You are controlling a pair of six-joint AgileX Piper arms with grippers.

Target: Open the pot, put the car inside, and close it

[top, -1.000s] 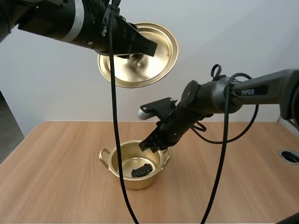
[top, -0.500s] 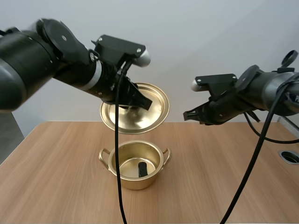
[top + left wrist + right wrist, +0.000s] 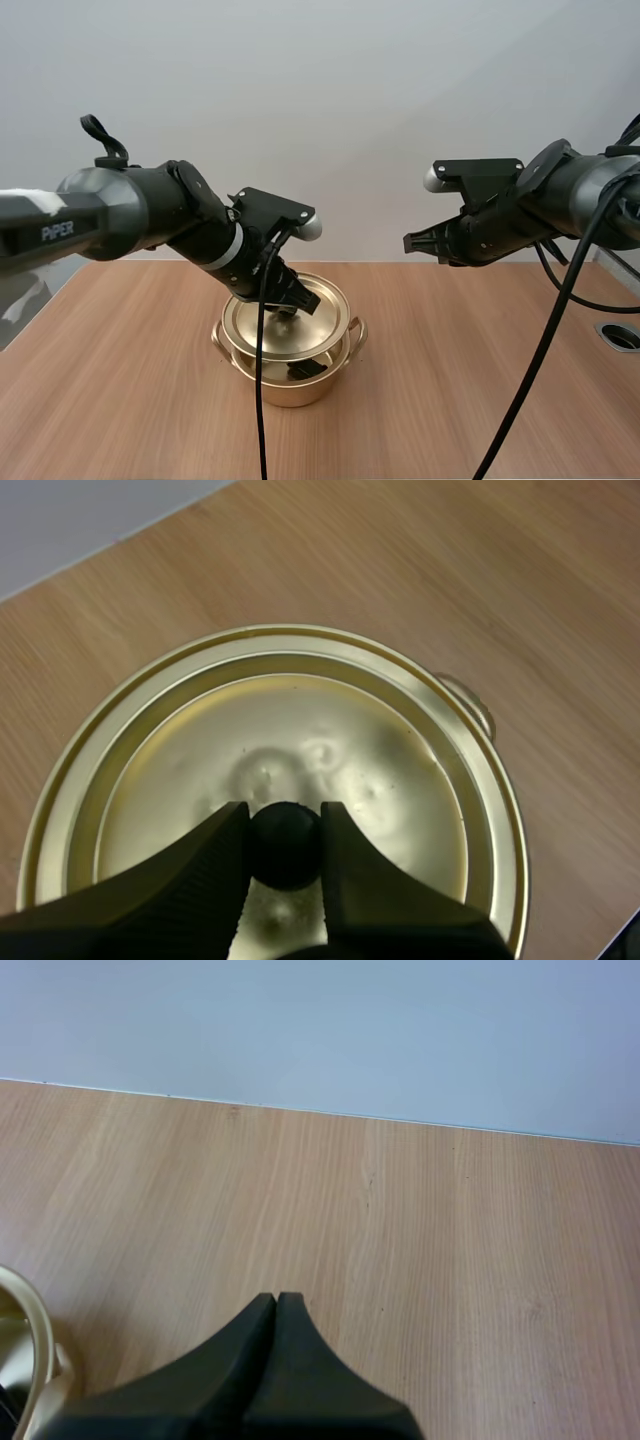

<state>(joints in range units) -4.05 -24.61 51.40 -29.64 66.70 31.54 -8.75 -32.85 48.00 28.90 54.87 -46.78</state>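
Left end effector (image 3: 297, 303) clamps the black knob (image 3: 285, 832) of the round golden metal lid (image 3: 268, 337), tilted over the golden two-handled pot (image 3: 290, 392) holding the small black car (image 3: 305, 369), so only seating seems left; right end effector (image 3: 275, 1305) clenched empty.

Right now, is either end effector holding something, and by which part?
The left end effector pinches the lid by its black knob; the right end effector is shut on nothing.

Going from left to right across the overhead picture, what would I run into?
left arm → lid, right over the pot → right arm
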